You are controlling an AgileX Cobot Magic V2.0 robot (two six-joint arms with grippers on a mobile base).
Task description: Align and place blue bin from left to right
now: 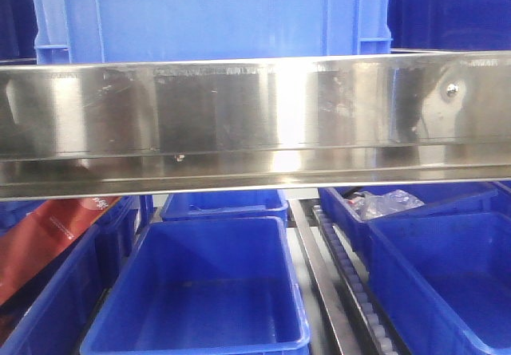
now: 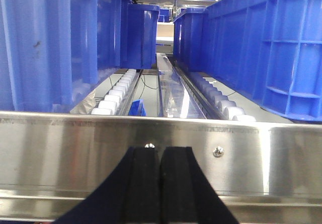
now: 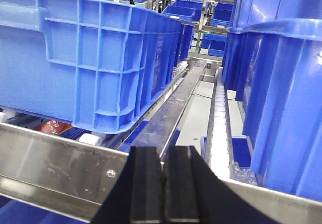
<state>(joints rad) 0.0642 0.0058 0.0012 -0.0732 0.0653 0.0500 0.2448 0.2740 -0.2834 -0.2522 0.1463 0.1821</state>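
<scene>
Okay, I'm hovering both arms at the steel rail, left gripper and right gripper pressed closed, holding nothing; blue bin is sitting ahead-left of the right gripper, so I'm aiming squarely for its ribbed wall.

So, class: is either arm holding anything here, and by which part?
Nothing is held. The left gripper and right gripper both have their jaws shut together, empty, short of the blue bin.

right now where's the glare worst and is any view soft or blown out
Front view: strongest glare, bright streaks across the steel rail; the blue bin above looks washed pale. Left wrist view: background blown white at the top, the shut left gripper dark and soft. Right wrist view: evenly lit, the blue bin sharp, the right gripper slightly blurred.
</scene>
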